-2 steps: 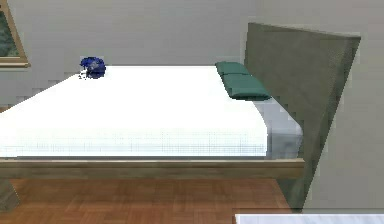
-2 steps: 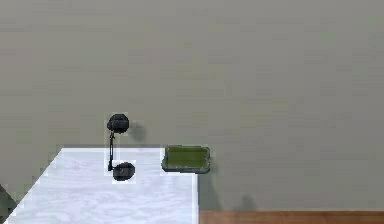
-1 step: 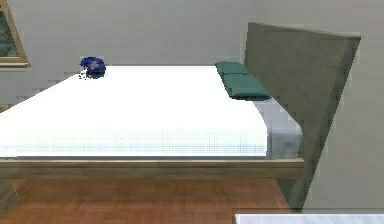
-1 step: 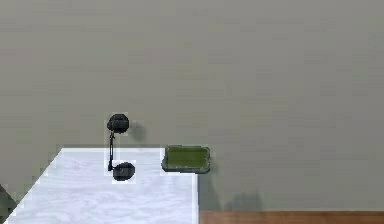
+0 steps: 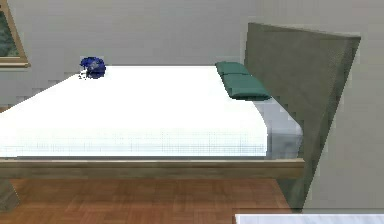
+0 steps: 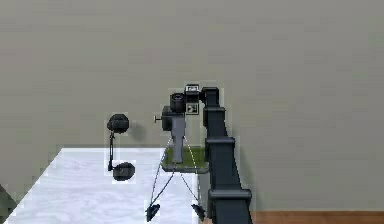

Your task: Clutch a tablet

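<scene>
The dark arm rises from the arm side view's bottom edge over a white tabletop. At its far end sits the gripper, its two thin fingers pointing down toward the picture's bottom. Behind the gripper's body a flat greenish slab lies on the tabletop; it may be the tablet. I cannot tell whether the gripper holds anything.
A black desk lamp stands on the tabletop left of the gripper, before a plain wall. In the forward view a white bed carries a green pillow by a grey headboard and a blue thing at its far left. Wood floor lies in front.
</scene>
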Available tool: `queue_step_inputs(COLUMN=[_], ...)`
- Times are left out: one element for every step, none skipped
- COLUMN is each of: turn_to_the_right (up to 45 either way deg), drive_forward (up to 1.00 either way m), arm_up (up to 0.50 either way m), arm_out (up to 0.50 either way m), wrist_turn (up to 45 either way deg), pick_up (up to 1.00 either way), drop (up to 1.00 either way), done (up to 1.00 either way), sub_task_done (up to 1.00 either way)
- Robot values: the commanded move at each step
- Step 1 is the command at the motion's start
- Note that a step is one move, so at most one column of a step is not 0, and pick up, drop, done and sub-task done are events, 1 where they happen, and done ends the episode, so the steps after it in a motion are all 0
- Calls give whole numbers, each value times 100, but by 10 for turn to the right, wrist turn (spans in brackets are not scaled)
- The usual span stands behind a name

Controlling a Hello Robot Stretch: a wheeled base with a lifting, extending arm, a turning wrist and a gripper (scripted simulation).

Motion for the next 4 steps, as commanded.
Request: queue_step_inputs(turn_to_the_right=[0,0,0,0], drive_forward=[0,0,0,0], arm_up=[0,0,0,0], arm_out=[0,2,0,0], wrist_turn=[450,0,450,450], pick_up=[0,0,0,0], drop=[0,0,0,0], done=[0,0,0,0], sub_task_done=[0,0,0,0])
